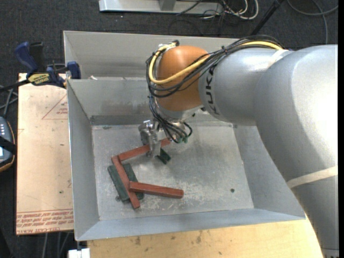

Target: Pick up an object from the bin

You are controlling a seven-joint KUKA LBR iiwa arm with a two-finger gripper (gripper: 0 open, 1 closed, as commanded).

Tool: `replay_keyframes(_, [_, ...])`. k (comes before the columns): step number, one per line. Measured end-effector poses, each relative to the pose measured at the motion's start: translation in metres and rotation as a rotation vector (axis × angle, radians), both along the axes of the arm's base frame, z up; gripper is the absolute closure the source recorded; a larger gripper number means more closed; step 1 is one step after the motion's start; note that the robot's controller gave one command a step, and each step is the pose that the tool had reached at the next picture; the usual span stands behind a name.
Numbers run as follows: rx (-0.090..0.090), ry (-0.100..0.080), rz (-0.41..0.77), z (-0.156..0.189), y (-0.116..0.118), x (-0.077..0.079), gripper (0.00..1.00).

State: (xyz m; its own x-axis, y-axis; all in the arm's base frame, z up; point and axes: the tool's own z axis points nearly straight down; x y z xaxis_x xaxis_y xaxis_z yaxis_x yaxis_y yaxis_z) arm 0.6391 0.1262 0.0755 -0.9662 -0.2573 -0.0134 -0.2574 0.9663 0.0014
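My gripper [155, 144] hangs low over the back middle of the bin floor, under the orange wrist cover. It stands at the right end of a red-brown flat stick [133, 153], which slants from lower left to upper right and passes behind the gripper. A small dark green piece [164, 157] lies just under the gripper's right side. A second red-brown stick [157, 191] lies nearly level toward the front. A third red-brown stick [127, 181] runs diagonally between the other two.
Two dark green sticks [117, 184] lie beside and under the diagonal red-brown one at the left front. The bin's sloping walls close in on all sides. The arm reaches in from the right and covers the back right corner.
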Motion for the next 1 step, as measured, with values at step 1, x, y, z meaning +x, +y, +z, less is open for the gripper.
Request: replay_keyframes(1, [0.000, 0.000, 0.000, 0.0000, 0.0000, 0.0000, 1.00])
